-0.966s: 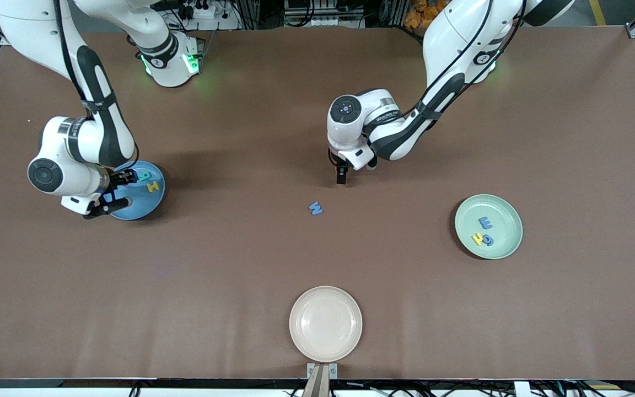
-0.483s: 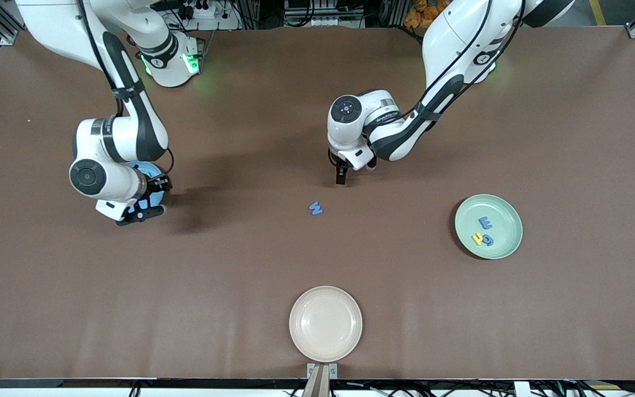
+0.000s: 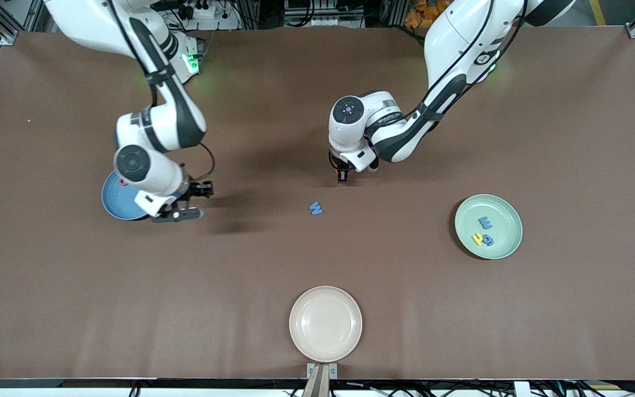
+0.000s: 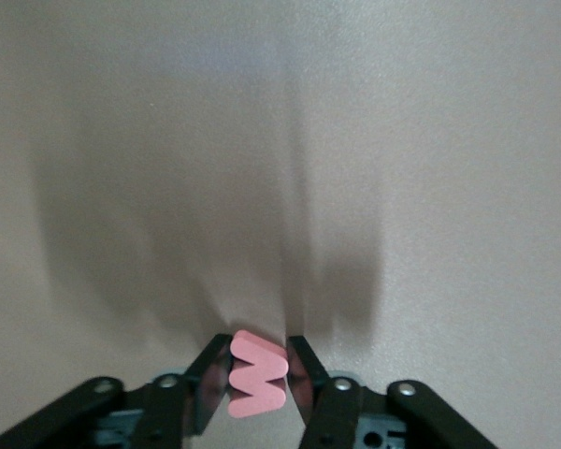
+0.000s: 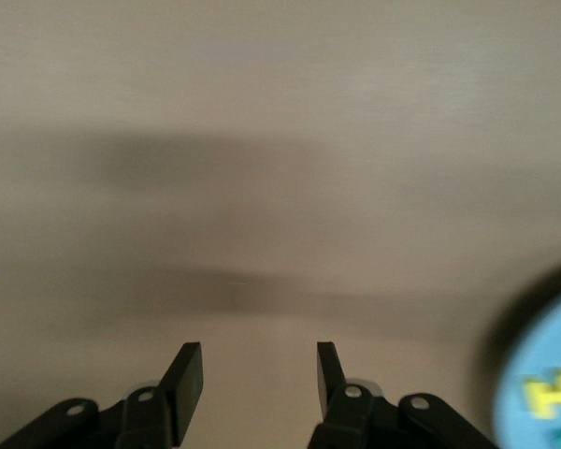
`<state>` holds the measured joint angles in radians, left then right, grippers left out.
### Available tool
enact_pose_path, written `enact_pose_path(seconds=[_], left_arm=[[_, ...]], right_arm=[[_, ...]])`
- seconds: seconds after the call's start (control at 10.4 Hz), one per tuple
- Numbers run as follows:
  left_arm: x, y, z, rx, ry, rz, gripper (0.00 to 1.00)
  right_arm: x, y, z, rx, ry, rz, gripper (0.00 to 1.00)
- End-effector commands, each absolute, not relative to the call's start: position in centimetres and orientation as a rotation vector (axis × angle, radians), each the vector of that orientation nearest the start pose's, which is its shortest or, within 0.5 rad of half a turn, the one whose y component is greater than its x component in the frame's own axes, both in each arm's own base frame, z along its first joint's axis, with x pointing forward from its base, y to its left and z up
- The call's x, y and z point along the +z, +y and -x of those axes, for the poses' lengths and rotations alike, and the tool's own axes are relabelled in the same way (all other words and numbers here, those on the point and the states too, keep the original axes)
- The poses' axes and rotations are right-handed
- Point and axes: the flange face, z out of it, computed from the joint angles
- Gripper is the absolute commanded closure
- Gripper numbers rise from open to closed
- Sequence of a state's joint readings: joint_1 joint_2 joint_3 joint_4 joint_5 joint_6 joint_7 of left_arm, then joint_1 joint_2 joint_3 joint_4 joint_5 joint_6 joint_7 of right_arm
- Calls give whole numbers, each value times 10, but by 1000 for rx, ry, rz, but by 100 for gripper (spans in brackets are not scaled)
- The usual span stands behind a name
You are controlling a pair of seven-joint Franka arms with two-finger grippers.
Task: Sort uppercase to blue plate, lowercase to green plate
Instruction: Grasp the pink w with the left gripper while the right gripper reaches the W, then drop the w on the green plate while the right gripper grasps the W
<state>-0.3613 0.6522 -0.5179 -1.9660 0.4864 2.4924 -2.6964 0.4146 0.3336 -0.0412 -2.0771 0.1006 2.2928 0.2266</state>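
My left gripper [image 3: 342, 176] is low over the middle of the table, shut on the red lowercase w [image 4: 257, 377], which lies flat between the pads [image 4: 258, 350]. The blue uppercase W [image 3: 316, 208] lies flat on the table, nearer the front camera than that gripper. My right gripper [image 3: 195, 202] hangs open and empty [image 5: 259, 361] over bare table beside the blue plate [image 3: 113, 201], which the arm partly hides. On that plate a yellow H [image 5: 552, 393] shows. The green plate [image 3: 504, 212] holds a blue E-like letter [image 3: 485, 223], a yellow h [image 3: 477, 239] and a blue g [image 3: 488, 241].
A cream-white plate [image 3: 325, 323] sits by the table edge nearest the front camera. The brown tabletop stretches wide between the three plates.
My right arm has swung off the blue plate toward the middle of the table, its gripper still open. My left gripper has closed on the red w without shifting place.
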Motion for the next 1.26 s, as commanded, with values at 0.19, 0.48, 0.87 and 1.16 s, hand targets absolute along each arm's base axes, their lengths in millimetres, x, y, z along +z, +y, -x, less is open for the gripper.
enact_pose_path(seconds=[0.19,0.48,0.87,1.16], left_arm=[[197,-415,-440,-101,-2185,2225,100],[227,-312,-520,-169,-2175,2194,100],[241,-134,-592,-166,-2127,2193,100],[243,-53,-607,-152,-2104,2202,37]], right_arm=[[259,310,-545,111,132,3080,40],[256,363,-563,30,36,3088,30],[234,437,-566,-3,-116,3081,29],[219,468,-559,-52,-222,3090,29]])
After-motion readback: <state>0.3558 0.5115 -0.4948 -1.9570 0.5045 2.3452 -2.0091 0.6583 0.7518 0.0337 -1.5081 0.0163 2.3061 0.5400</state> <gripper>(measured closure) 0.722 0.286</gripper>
